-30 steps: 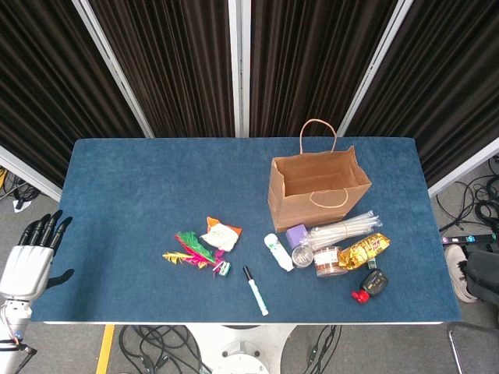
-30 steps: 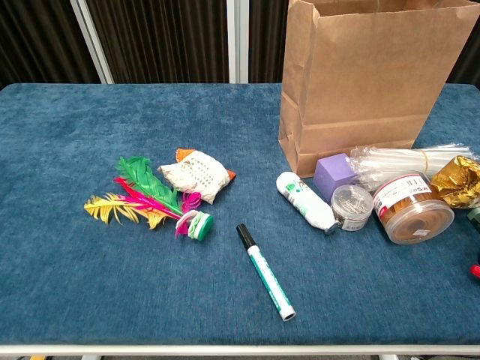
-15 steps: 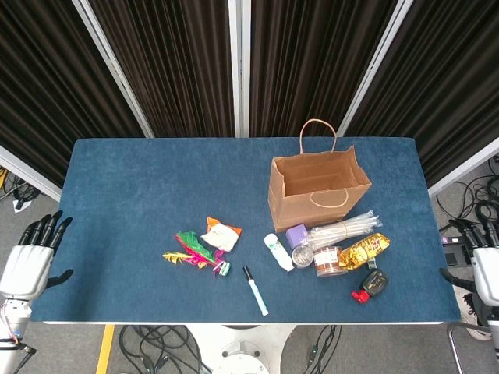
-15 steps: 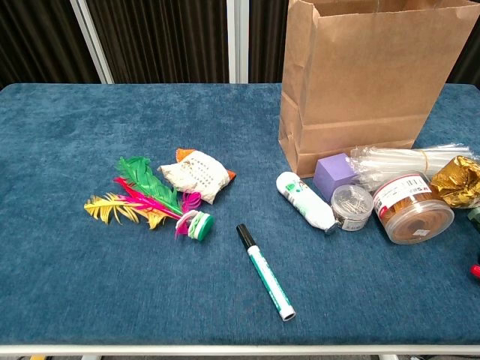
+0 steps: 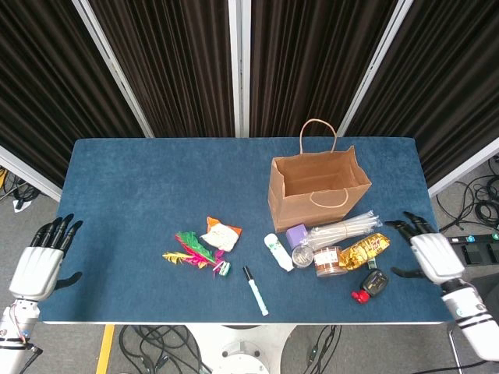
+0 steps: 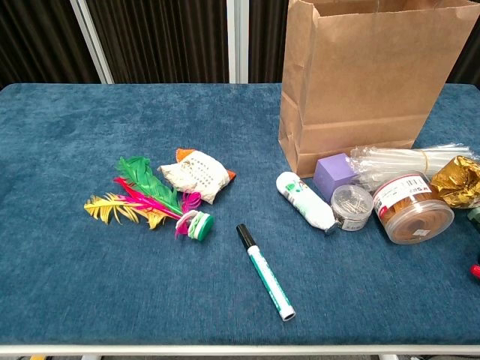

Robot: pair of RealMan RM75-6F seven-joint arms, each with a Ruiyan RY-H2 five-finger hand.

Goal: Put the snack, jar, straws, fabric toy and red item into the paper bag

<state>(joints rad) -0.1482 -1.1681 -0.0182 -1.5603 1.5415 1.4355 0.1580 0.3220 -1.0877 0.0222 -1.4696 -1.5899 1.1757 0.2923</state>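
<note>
Both robot hands, the right robot hand (image 5: pixel 431 253) by the table's (image 5: pixel 140 179) right edge and the left robot hand (image 5: pixel 43 261) off its left, hang empty with fingers spread, since snack (image 5: pixel 363 251), jar (image 5: pixel 329 262), straws (image 5: pixel 343 229), fabric toy (image 5: pixel 221 233) and red item (image 5: pixel 359 296) all lie outside the upright paper bag (image 5: pixel 318 189).

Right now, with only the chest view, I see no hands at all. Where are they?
Observer: The right hand hovers open over the right edge of the blue table, beside the crinkled gold snack packet.
Operator: And the left?
Observer: The left hand is open, off the table's left edge.
Operator: Anything inside the brown paper bag?
Observer: From above, the brown paper bag looks empty.
</note>
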